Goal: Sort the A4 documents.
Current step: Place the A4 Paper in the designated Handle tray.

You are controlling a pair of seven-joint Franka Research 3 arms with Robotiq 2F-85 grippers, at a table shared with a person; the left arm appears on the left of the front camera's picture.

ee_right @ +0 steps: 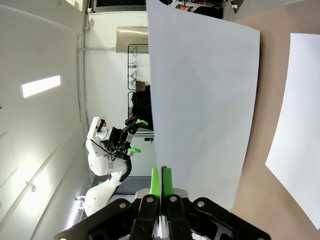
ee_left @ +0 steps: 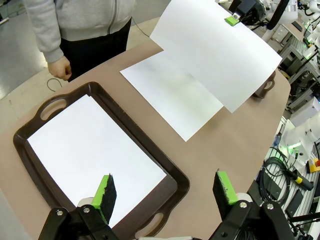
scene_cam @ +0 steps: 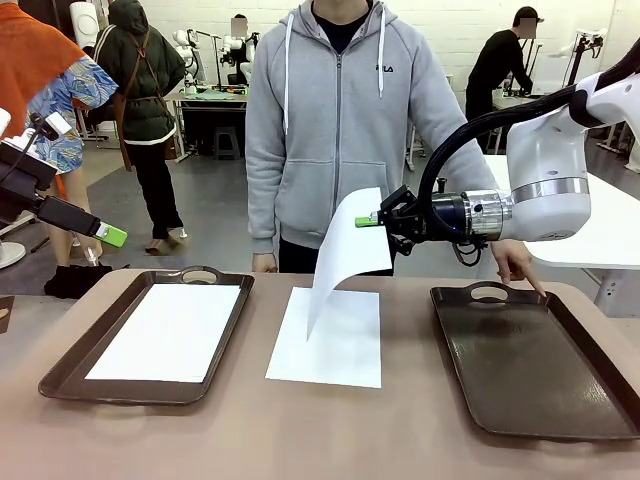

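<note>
Your right gripper (scene_cam: 368,221) has its pads pinched tight on the edge of one A4 sheet (scene_cam: 345,250), which hangs curled above a second sheet (scene_cam: 330,340) lying flat on the table (scene_cam: 300,430). Your left gripper (ee_left: 165,182) has its fingers spread wide and empty above the left tray (ee_left: 30,131), which holds a third sheet (ee_left: 95,150). The person's hoodie (scene_cam: 340,120) print reads FILA, and the sheets are blank.
</note>
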